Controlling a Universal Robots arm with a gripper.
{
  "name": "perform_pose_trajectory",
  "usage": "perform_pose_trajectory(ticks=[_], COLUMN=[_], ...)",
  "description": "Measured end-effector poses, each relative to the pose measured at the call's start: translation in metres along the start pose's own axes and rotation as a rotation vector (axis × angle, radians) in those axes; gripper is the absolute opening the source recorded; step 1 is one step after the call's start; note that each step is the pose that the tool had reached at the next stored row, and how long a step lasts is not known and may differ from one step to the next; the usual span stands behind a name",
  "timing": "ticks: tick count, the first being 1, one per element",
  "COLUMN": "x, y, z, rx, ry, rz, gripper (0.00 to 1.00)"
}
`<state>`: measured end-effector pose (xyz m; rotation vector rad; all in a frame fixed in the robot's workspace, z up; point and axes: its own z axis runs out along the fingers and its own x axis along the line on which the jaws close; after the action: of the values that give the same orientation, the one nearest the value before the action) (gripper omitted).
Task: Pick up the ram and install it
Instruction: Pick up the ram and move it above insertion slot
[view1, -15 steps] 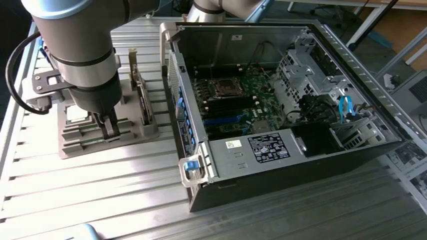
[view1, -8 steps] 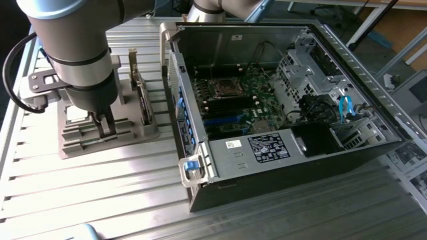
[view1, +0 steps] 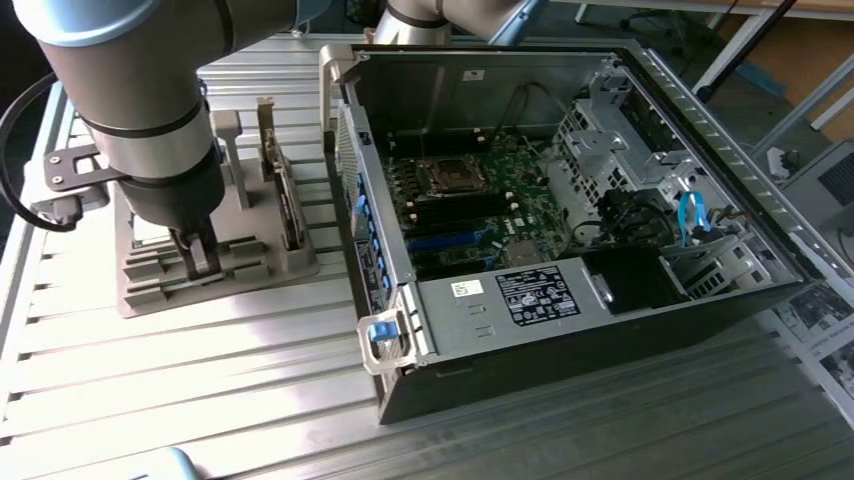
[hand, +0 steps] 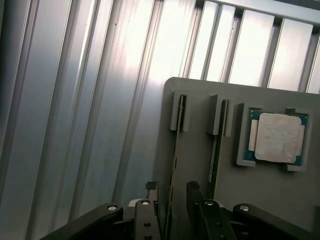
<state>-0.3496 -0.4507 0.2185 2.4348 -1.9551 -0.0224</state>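
A Universal Robots arm is reaching down over a ribbed metal table, and we are seeing its end effector hanging with jaws partly open, gripping nothing. One of its dark fingers is standing on each side of the ram; we cannot tell whether either is touching it.

The ram is showing itself edge-on in the wrist view: a long, thin, dark green strip standing upright in a narrow slot of a gray holder. In the neighbouring slot of the same holder a second thin board is standing the same way, apart from the first. Beyond it, a square silver chip is lying flat in a shallow framed pocket.

In the exterior view the holder is sitting on the table at the exterior view's left, with the end effector lowered into it. Just beside it, toward the exterior view's right, an open computer case is lying on its side, holding a green motherboard and a looped blue cable.
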Motion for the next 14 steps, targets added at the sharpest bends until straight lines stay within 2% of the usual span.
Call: perform_pose_trajectory(ticks=[14], x=[-0.001], y=[0.0045], z=[0.0084], rx=[0.0], ry=[0.0], rz=[0.0], gripper=[0.36])
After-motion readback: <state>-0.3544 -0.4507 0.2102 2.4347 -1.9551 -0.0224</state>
